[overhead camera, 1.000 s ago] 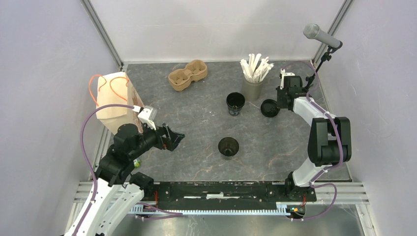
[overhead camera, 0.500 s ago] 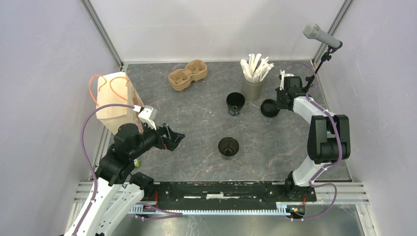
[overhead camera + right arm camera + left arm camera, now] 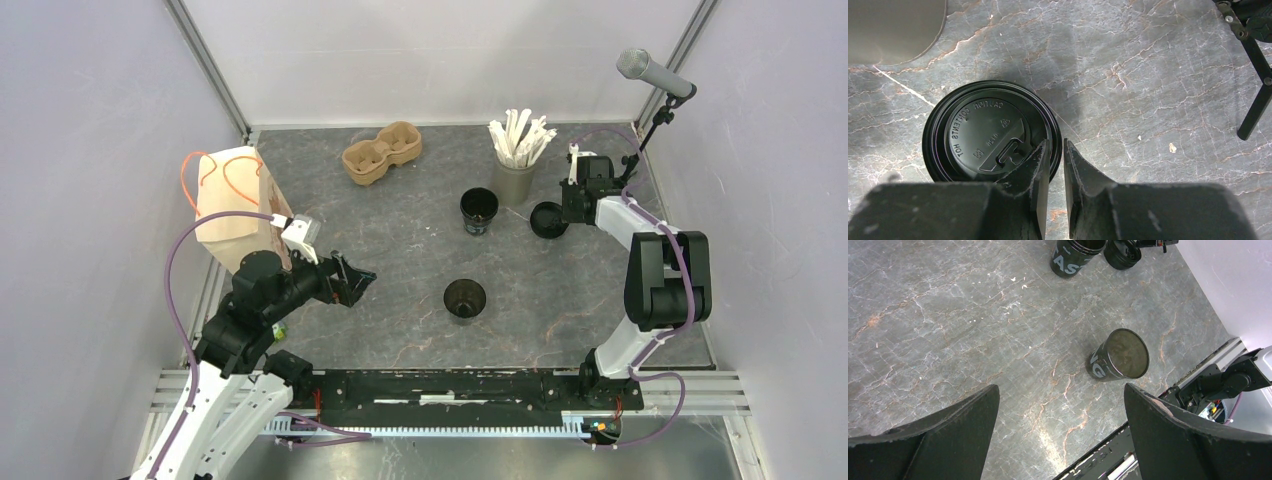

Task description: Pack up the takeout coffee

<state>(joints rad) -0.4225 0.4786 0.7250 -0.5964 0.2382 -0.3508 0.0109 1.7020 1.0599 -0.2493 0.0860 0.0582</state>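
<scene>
Two lidless black paper cups of the takeout coffee stand on the table, one mid-table (image 3: 465,298) (image 3: 1120,360) and one farther back (image 3: 479,211) (image 3: 1073,255). A round black lid (image 3: 546,219) (image 3: 985,132) lies flat to the right of the far cup. My right gripper (image 3: 563,213) (image 3: 1056,144) is down at the lid's right edge. Its jaws are nearly together, one finger over the lid and one outside, closing on the rim. My left gripper (image 3: 362,283) (image 3: 1060,387) hovers wide open and holds nothing, left of the near cup.
A grey cup of white sticks (image 3: 515,165) stands just behind the far cup and the lid. A brown pulp carrier (image 3: 381,152) sits at the back. A paper bag (image 3: 232,205) stands at the left edge. A microphone stand (image 3: 655,110) rises at the back right.
The right arm has shifted only very slightly at the lid. The lid, the cups and the left arm stay where they were.
</scene>
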